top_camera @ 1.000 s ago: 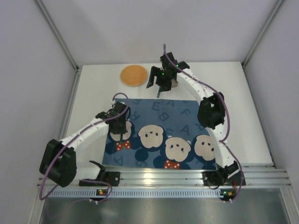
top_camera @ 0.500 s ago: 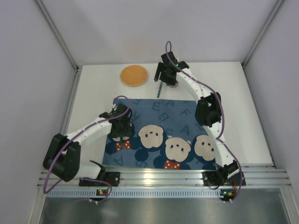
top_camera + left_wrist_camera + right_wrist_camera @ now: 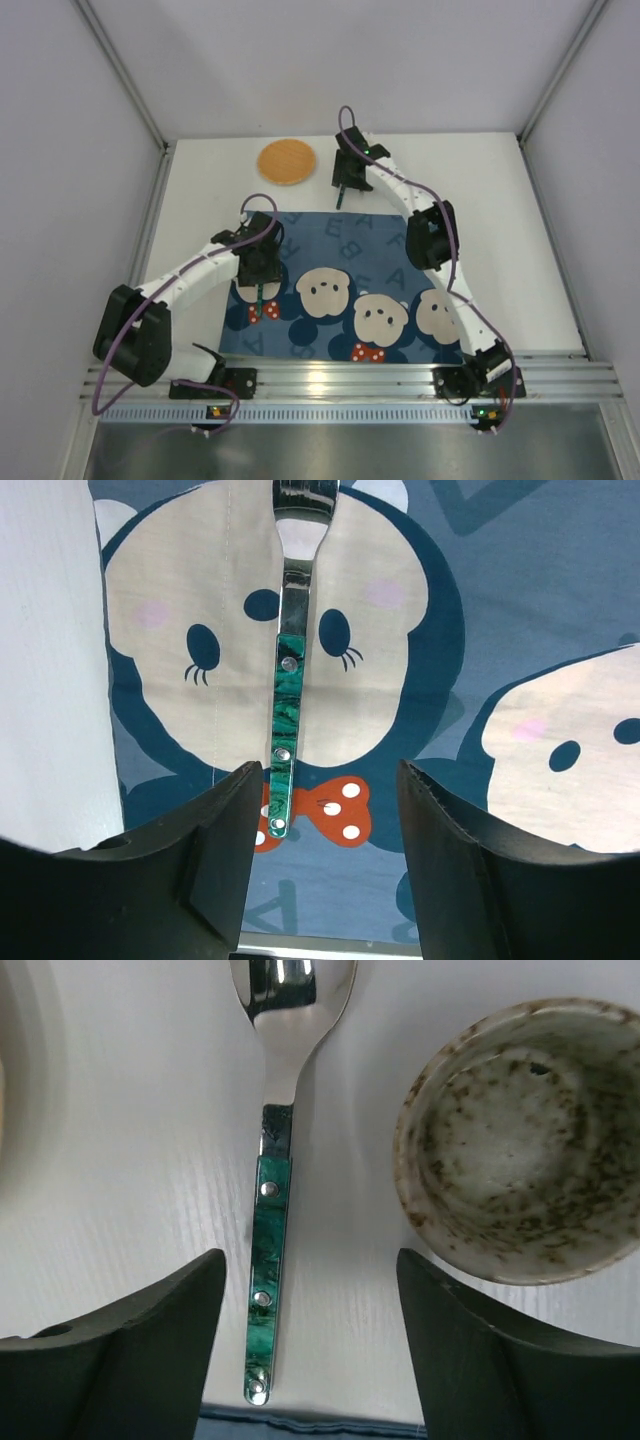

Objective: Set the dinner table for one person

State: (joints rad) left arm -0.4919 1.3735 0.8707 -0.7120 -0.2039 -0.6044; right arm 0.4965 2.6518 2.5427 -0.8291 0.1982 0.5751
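On the white dinner table (image 3: pixel 500 220) lies a dark blue bear placemat (image 3: pixel 385 250). A green-handled piece of cutlery (image 3: pixel 283 720) rests flat on the mat's left bear face, its head cut off at the top of the left wrist view. My left gripper (image 3: pixel 330 780) hangs open above its handle end, touching nothing. Beyond the mat, a green-handled spoon (image 3: pixel 268 1250) lies on the bare table beside a speckled ceramic cup (image 3: pixel 520 1140). Over the spoon's handle, my right gripper (image 3: pixel 310 1260) is open; the handle sits nearer the left finger.
A round wooden coaster (image 3: pixel 287 161) sits at the back of the table, left of the right gripper (image 3: pixel 342 188). Grey walls enclose the table on three sides. An aluminium rail (image 3: pixel 340 378) runs along the near edge, carrying both arm bases.
My left gripper has opened and let go of the cutlery, which now lies on the placemat. My right gripper has come down over the spoon and narrowed slightly.
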